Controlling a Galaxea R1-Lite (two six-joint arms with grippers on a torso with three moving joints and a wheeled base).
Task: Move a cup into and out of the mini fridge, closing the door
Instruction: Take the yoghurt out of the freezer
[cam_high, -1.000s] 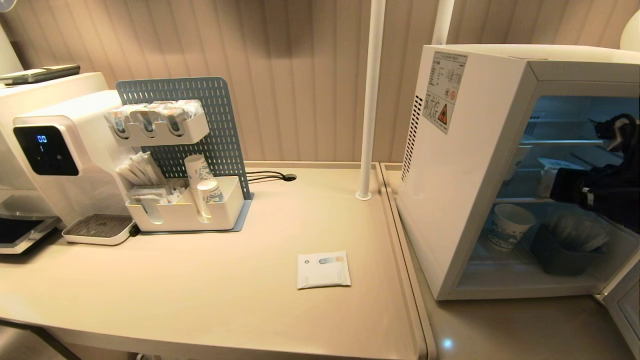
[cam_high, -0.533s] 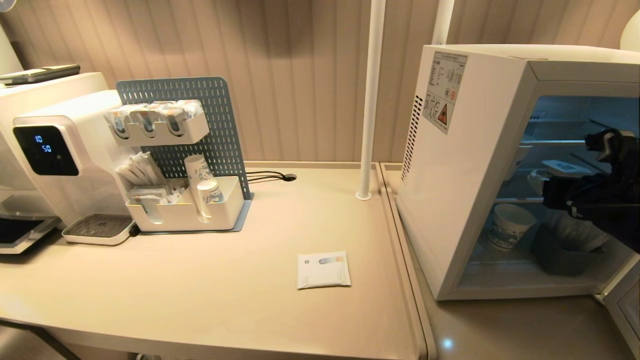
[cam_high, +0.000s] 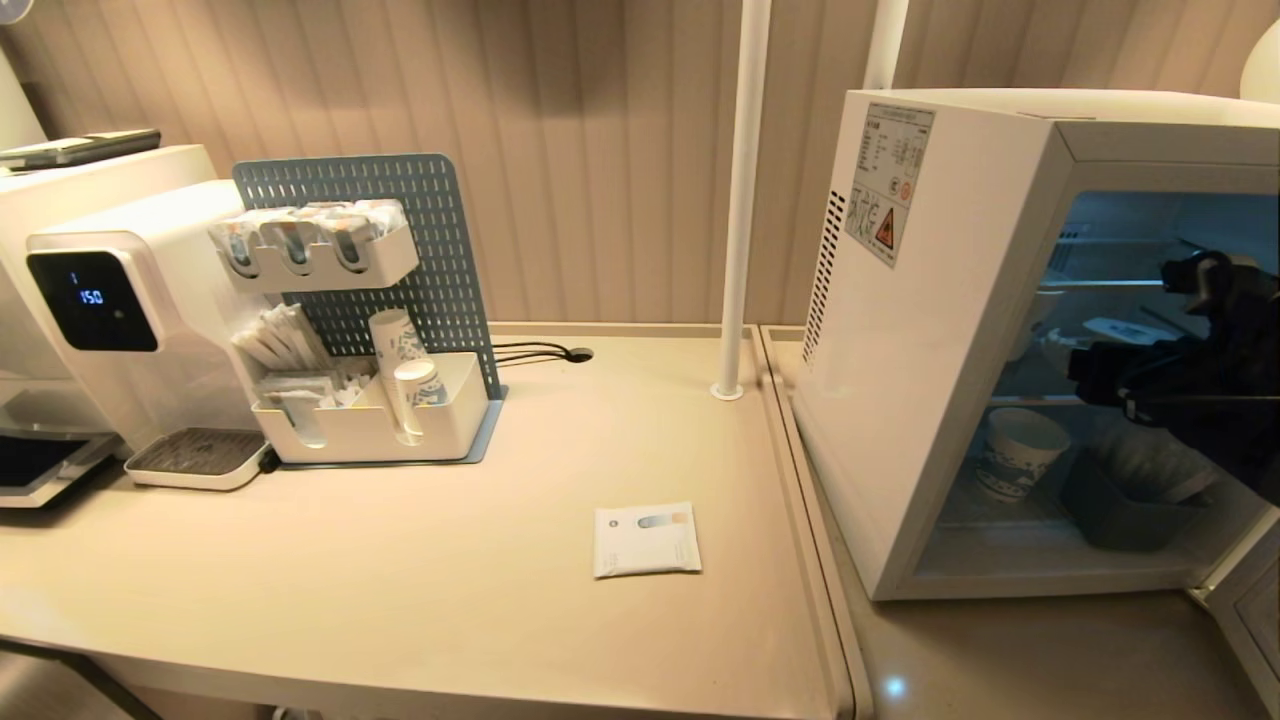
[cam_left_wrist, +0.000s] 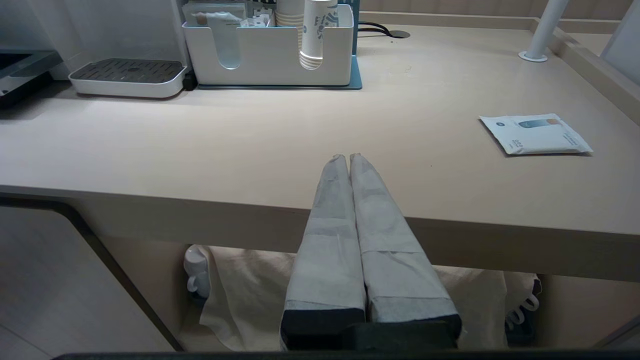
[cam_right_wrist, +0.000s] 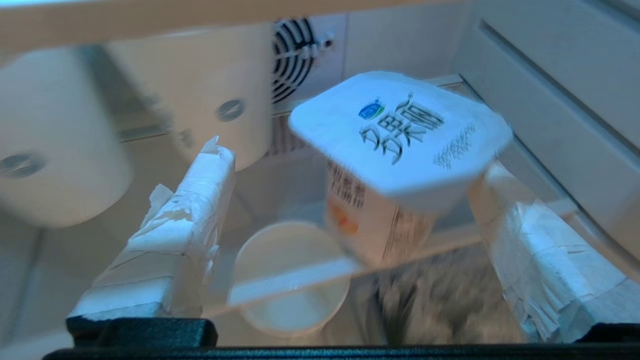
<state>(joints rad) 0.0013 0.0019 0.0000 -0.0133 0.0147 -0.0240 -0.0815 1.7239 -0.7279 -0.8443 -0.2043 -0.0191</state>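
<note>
Right wrist view has the right gripper (cam_right_wrist: 350, 200) inside the mini fridge (cam_high: 930, 330), fingers (cam_right_wrist: 190, 200) spread wide on either side of the cup (cam_right_wrist: 390, 170) and not holding it. The cup stands on the clear middle shelf (cam_right_wrist: 295, 280) between them, lid up, and a paper cup (cam_right_wrist: 290, 280) shows through from the level below. Over at the counter (cam_left_wrist: 250, 145) edge, the left gripper (cam_left_wrist: 348, 157) sits parked with its fingers pressed together, gripping nothing. The fridge door (cam_high: 1245, 610) hangs open.
</note>
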